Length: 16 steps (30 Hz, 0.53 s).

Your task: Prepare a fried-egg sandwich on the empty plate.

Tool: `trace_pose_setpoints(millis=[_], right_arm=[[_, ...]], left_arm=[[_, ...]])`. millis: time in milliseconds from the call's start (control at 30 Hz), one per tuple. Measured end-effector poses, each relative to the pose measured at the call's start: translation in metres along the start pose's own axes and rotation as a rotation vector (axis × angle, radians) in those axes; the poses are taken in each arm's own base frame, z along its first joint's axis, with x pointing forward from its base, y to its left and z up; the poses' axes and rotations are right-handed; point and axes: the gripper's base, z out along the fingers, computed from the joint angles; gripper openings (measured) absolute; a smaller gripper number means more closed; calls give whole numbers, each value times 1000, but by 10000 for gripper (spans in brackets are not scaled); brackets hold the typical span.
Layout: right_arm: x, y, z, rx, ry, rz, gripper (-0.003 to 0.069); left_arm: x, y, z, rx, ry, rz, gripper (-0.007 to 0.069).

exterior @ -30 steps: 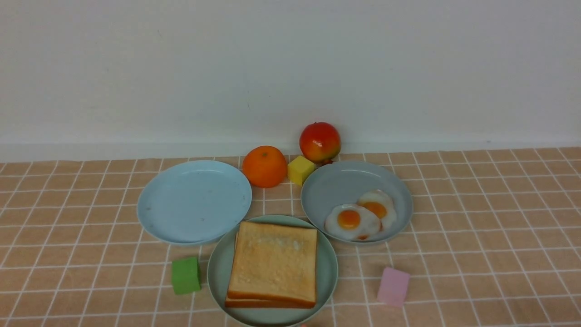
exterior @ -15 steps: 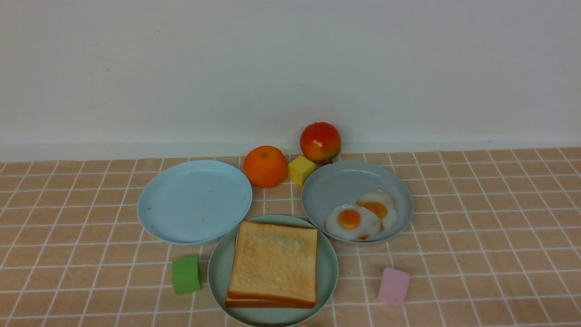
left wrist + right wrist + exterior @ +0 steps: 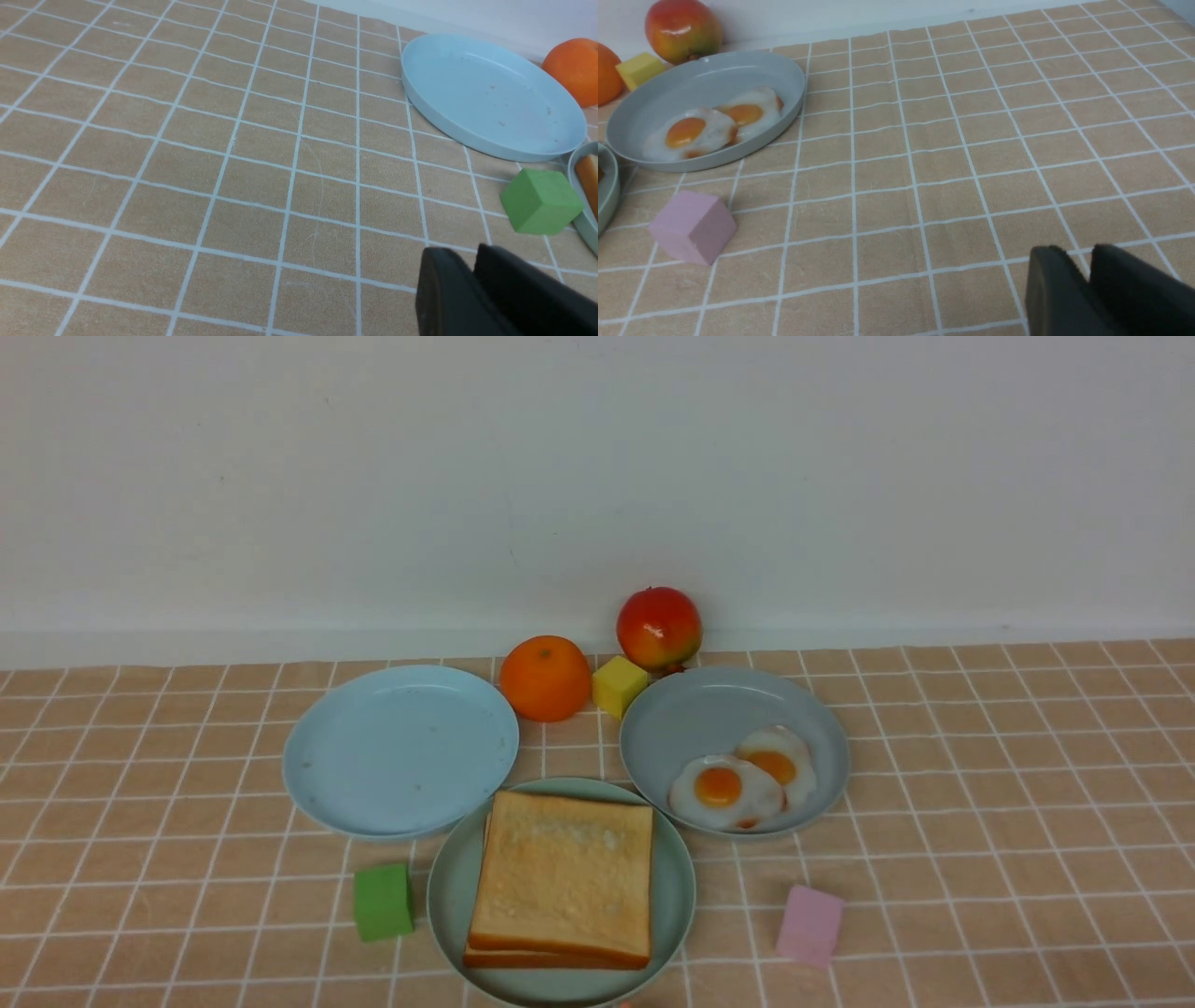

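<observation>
Front view, my count: three plates, namely the pale mint-green plate nearest me carrying two stacked toast slices, a sky-blue plate, and a grey-blue dish holding two fried eggs. Three cubes: green, pink, yellow. One orange, one mango. Left end effector and right end effector each hang low over bare worktop, jaws nearly together, holding nothing.
</observation>
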Motion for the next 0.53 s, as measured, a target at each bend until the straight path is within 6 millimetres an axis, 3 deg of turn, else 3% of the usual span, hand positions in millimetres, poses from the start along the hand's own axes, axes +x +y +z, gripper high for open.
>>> trace_pose_setpoints(millis=[533], right_arm=[[0,0,0,0,0,0,159]], left_arm=[[0,0,0,0,0,0,123]])
